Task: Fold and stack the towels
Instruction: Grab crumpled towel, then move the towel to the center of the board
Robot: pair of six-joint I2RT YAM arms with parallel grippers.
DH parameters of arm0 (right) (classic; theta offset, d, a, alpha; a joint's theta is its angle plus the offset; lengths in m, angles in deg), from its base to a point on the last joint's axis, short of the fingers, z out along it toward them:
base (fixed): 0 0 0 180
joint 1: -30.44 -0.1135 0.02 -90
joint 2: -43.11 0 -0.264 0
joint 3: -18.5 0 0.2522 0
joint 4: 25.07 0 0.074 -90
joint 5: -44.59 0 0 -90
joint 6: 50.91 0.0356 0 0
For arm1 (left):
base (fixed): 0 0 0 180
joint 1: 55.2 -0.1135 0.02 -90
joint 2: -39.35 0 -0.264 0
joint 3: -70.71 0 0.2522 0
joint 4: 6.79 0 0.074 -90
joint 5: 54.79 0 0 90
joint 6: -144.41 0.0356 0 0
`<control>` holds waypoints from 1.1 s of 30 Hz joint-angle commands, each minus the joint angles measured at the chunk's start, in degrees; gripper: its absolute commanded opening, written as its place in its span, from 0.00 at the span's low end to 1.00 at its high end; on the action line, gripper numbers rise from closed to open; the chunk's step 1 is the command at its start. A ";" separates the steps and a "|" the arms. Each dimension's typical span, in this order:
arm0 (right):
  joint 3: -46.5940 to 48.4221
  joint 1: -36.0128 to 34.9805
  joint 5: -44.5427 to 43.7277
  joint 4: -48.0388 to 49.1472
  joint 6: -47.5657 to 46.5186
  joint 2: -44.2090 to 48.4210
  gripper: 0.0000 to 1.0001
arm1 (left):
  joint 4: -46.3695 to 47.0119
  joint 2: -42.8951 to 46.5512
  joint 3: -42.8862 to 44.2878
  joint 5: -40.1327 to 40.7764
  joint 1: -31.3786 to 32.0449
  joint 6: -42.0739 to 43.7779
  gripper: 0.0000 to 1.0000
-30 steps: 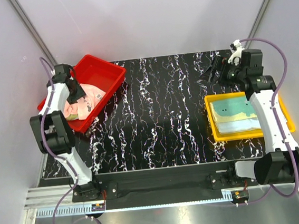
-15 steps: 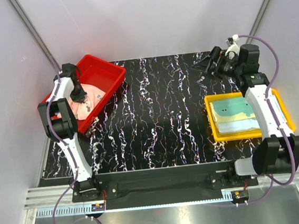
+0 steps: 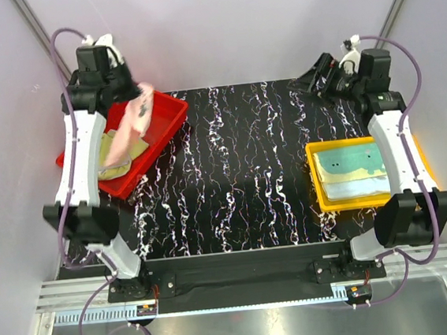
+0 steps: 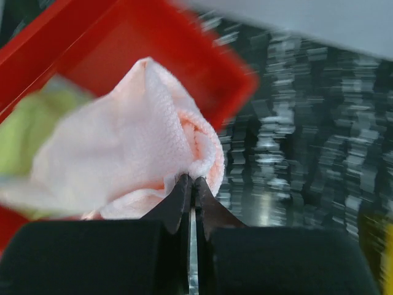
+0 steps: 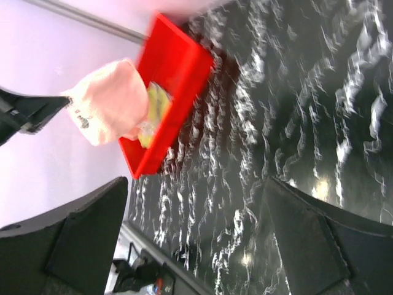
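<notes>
My left gripper (image 3: 138, 97) is raised above the red tray (image 3: 168, 114) and shut on a pink towel (image 3: 127, 128), which hangs down from it in a loose bunch. In the left wrist view the fingertips (image 4: 190, 180) pinch a fold of the pink towel (image 4: 132, 138). A yellow-green towel (image 3: 118, 159) lies in the red tray under it. Folded towels, teal (image 3: 351, 158) on top and pale blue (image 3: 360, 185) below, lie in the yellow tray (image 3: 316, 176). My right gripper (image 3: 313, 82) hovers open and empty over the table's far right.
The black marbled table (image 3: 239, 166) spreads between the two trays. The red tray sits angled at the far left corner. Pale walls close in on the back and both sides. In the right wrist view the red tray (image 5: 174, 77) and hanging pink towel (image 5: 107, 101) show across the table.
The left gripper closed on the pink towel inside the red tray and lifted it up and toward the back. The right gripper stayed open and barely shifted.
</notes>
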 commanded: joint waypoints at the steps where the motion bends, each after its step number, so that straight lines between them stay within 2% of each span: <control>1: -0.02 0.13 6.12 9.99 4.79 2.74 1.00 | -0.69 8.73 2.92 -13.17 8.25 -0.86 0.00; 2: -5.96 0.40 9.45 16.48 14.24 3.62 1.00 | -0.24 10.13 2.22 -14.32 10.19 -1.30 0.00; 3: -9.33 0.57 13.49 34.64 19.73 4.15 1.00 | 0.37 11.36 -0.31 -15.81 12.13 -1.66 0.00; 4: -12.49 0.84 18.93 43.79 26.31 3.81 1.00 | 2.20 14.33 -1.99 -16.34 16.24 -2.01 0.00; 5: -17.57 0.84 20.37 52.32 40.73 2.67 1.00 | 3.00 15.76 -4.27 -16.26 18.37 -2.36 0.00; 6: -19.02 0.84 21.17 67.19 47.23 -1.26 1.00 | 4.06 17.16 -9.08 -15.65 20.21 -2.62 0.00; 8: -19.30 0.84 25.30 76.98 57.43 -5.93 1.00 | 7.22 21.30 -15.69 -14.51 25.14 -3.94 0.00; 9: -19.38 0.84 25.92 78.40 57.31 -8.04 1.00 | 11.23 22.87 -23.90 -13.28 26.55 -5.08 0.00; 10: -19.47 0.84 26.45 76.59 55.22 -7.98 1.00 | 13.01 24.80 -27.72 -12.32 29.08 -5.70 0.00; 11: -19.47 0.84 26.36 71.96 45.89 -7.28 1.00 | 14.16 25.43 -30.98 -9.35 30.07 -6.83 0.00; 12: -18.77 0.75 25.49 54.43 38.14 -4.23 1.00 | 15.22 25.87 -34.67 -9.40 30.77 -7.72 0.00; 13: -17.55 0.49 20.00 42.68 28.75 -2.37 1.00 | 17.14 25.88 -37.66 -9.32 31.65 -8.16 0.00; 14: -13.71 -1.25 15.51 31.25 10.39 -0.78 1.00 | 17.86 26.14 -43.52 -8.27 32.01 -8.95 0.00; 15: -12.10 -2.32 10.59 14.17 3.59 0.80 1.00 | 20.30 26.32 -46.37 -6.44 32.10 -10.78 0.00; 16: -10.96 -4.15 2.89 9.30 -1.26 1.16 1.00 | 21.89 26.58 -52.22 -6.50 32.27 -11.32 0.00; 17: -11.12 -4.95 0.03 6.29 -6.01 1.25 1.00 | 23.39 26.84 -54.46 -5.90 32.36 -11.85 0.01; 20: -12.44 -8.55 -10.78 -1.19 -12.61 0.90 1.00 | 24.19 26.58 -59.65 -2.30 32.45 -14.49 0.05; 21: -12.27 -11.96 -14.64 -6.17 -13.87 -0.23 1.00 | 23.85 26.58 -60.54 -0.55 32.36 -15.01 0.08; 22: -12.00 -13.12 -20.25 -8.31 -14.58 -1.11 0.99 | 23.58 26.58 -61.07 -0.01 32.36 -15.80 0.12; 23: -12.00 -14.35 -21.96 -10.24 -15.02 -1.82 0.98 | 23.14 26.41 -61.16 0.61 32.36 -15.98 0.21; 24: -12.35 -16.19 -23.11 -12.09 -14.94 -2.69 0.96 | 21.92 26.23 -60.64 2.01 32.36 -16.07 0.23; 26: -14.18 -18.05 -27.24 -12.11 -13.97 -3.23 0.89 | 20.42 26.23 -59.67 5.77 32.36 -15.72 0.30; 28: -15.33 -19.72 -27.95 -11.67 -13.53 -4.28 0.86 | 18.13 26.75 -57.65 7.81 32.36 -14.76 0.31; 30: -16.83 -19.82 -28.56 -11.76 -11.87 -6.12 0.71 | 16.64 26.93 -56.25 10.53 32.36 -13.53 0.36; 32: -18.67 -19.90 -29.01 -10.54 -7.76 -7.00 0.62 | 16.72 25.71 -52.91 10.46 31.75 -12.48 0.41; 33: -19.29 -19.90 -28.83 -8.53 -5.81 -7.79 0.58 | 17.33 24.75 -51.51 7.76 31.49 -11.25 0.43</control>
